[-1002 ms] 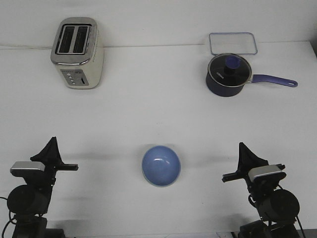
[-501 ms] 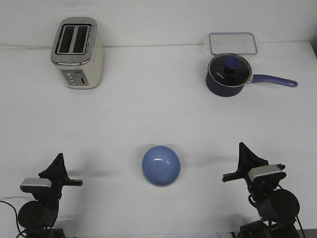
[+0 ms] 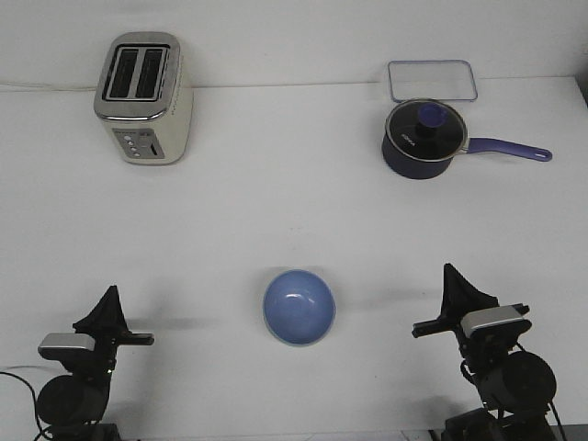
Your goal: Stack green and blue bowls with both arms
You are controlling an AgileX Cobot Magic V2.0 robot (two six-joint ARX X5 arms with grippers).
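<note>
The light blue bowl (image 3: 299, 307) stands upright on the white table, near the front edge and midway between the arms. A thin pale rim shows around its lower edge; I cannot tell whether that is the green bowl beneath it, and no separate green bowl is in view. My left gripper (image 3: 110, 296) is at the front left, well left of the bowl, its fingers meeting in one point and holding nothing. My right gripper (image 3: 448, 274) is at the front right, well right of the bowl, also drawn to a point and empty.
A silver toaster (image 3: 143, 97) stands at the back left. A dark navy lidded saucepan (image 3: 424, 140) with a purple handle stands at the back right, with a clear rectangular tray (image 3: 432, 81) behind it.
My left arm has drawn back and down toward the front edge, then settled. The right arm and the blue bowl have not moved.
</note>
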